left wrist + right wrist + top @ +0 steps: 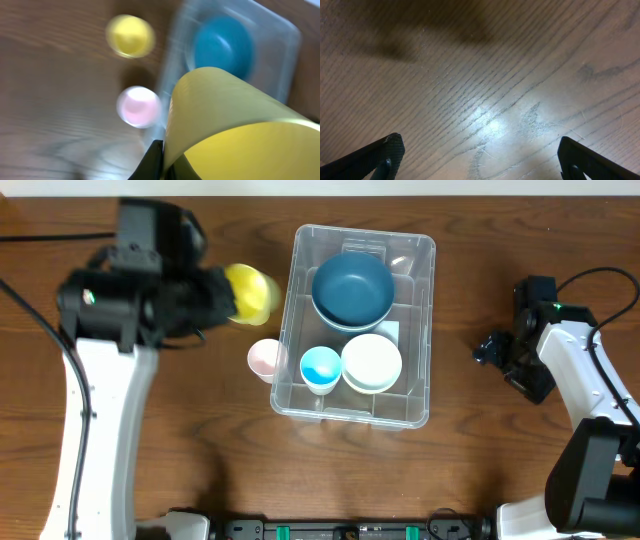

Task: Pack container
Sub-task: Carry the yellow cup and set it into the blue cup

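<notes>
Yellow cup (225,125) filling the foreground of the blurred left wrist view, pinched at its rim by the left gripper (162,165), jaws pressed together on the wall. Clear rectangular container (414,320) at mid-table between the 2 arms, nearer the far edge. Already inside, 3 pieces: dark blue bowl (352,290) at the container's far end, white bowl (371,363) toward its near right corner, small blue cup (320,367) toward its near left corner. Outside, on the table (300,480): pink cup (265,359) just beside the container's left wall, contact not resolvable; round yellow cup (130,36) near the same wall, farther along, told apart from the held yellow cup only in the wrist view. Overhead, held yellow cup just left of that wall toward its far end, not yet over the rim. Toward the table's right edge, well apart from the container: right gripper (480,160), spread wide over bare wood, nothing in its grasp. Step in hand, as judged: carrying 1 more piece to the container. Called for next, probably: travel rightward clear of the rim, lowering into the free strip along the right wall or nesting into the dark blue bowl, then release; rim-only pinch perhaps prone to tilt.
</notes>
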Controlling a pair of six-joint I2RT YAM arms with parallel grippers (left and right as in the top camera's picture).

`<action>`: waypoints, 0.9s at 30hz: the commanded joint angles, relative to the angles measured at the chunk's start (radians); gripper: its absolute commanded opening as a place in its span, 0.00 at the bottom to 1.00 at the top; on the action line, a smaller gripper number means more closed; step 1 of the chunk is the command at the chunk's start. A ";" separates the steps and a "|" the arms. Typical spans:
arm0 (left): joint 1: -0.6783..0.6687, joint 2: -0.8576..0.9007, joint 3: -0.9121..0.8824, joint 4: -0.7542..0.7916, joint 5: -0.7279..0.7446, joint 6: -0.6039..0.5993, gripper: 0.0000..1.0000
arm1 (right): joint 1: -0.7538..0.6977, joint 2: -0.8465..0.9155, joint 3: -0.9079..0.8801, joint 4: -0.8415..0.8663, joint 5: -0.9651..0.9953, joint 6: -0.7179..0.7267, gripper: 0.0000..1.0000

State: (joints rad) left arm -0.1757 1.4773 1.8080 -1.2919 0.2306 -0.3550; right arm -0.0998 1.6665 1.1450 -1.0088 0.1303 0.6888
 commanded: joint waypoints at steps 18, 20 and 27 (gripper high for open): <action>-0.275 0.279 -0.087 -0.013 -0.066 -0.013 0.06 | -0.004 0.002 0.002 0.000 0.008 0.013 0.99; -0.275 0.287 -0.087 -0.014 -0.067 -0.013 0.06 | -0.004 0.002 0.002 0.000 0.008 0.013 0.99; -0.275 0.288 -0.087 -0.018 -0.067 -0.013 0.15 | -0.004 0.002 0.002 0.000 0.008 0.013 0.99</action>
State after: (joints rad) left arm -0.4488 1.7607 1.7191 -1.3018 0.1761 -0.3660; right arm -0.0998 1.6665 1.1450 -1.0088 0.1303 0.6888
